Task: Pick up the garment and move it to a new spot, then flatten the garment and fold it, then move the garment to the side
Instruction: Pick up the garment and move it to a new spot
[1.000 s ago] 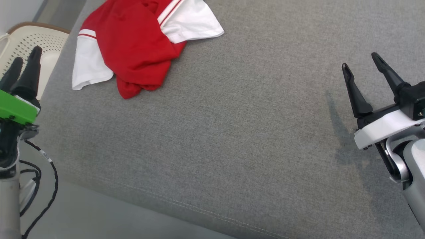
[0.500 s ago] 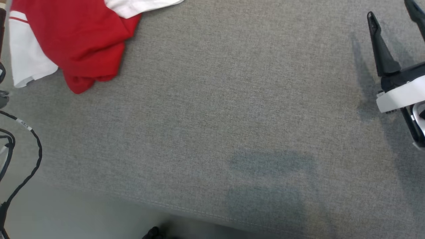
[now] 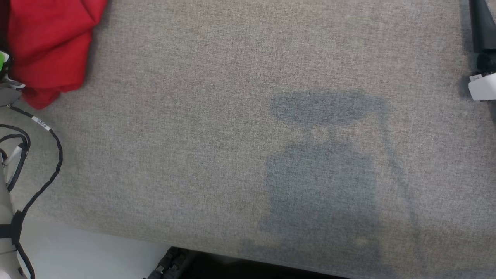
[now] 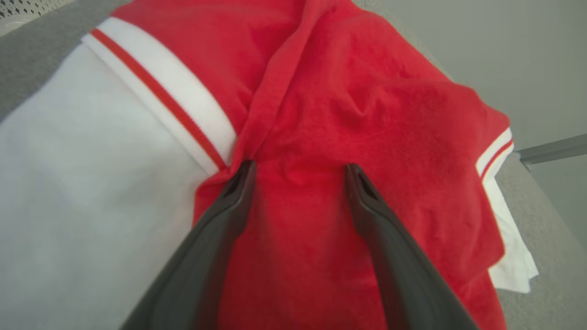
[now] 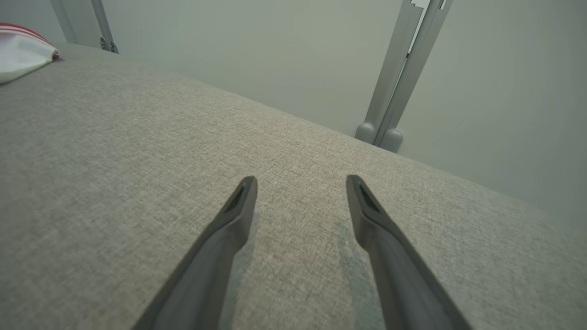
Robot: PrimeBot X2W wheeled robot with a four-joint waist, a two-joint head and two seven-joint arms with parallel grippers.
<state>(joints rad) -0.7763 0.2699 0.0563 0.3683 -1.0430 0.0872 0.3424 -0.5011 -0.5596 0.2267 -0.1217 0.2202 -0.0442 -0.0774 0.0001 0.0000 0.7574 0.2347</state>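
The red and white garment (image 4: 376, 119) is lying crumpled at the left end of the grey cushion (image 3: 217, 116). The left gripper (image 4: 298, 172) is hovering at a red fold, jaws spread, pinching nothing. The right gripper (image 5: 300, 183) is hanging spread over bare cushion. Closing shallow is probably risking one loose layer slipping free on lifting.

My left gripper (image 4: 299, 170) and right gripper (image 5: 300, 181) each carry two long, dark grey fingers (image 4: 220, 229), tapering to a narrow tip with a recessed slot. A white housing (image 3: 482, 87) sits at the right gripper's base. A black cable (image 3: 61, 155) with a white printed label (image 3: 40, 123) loops beside my pale left forearm (image 3: 6, 252), which wears a black strap (image 3: 7, 230). A green part (image 3: 2, 61) is fitted above.
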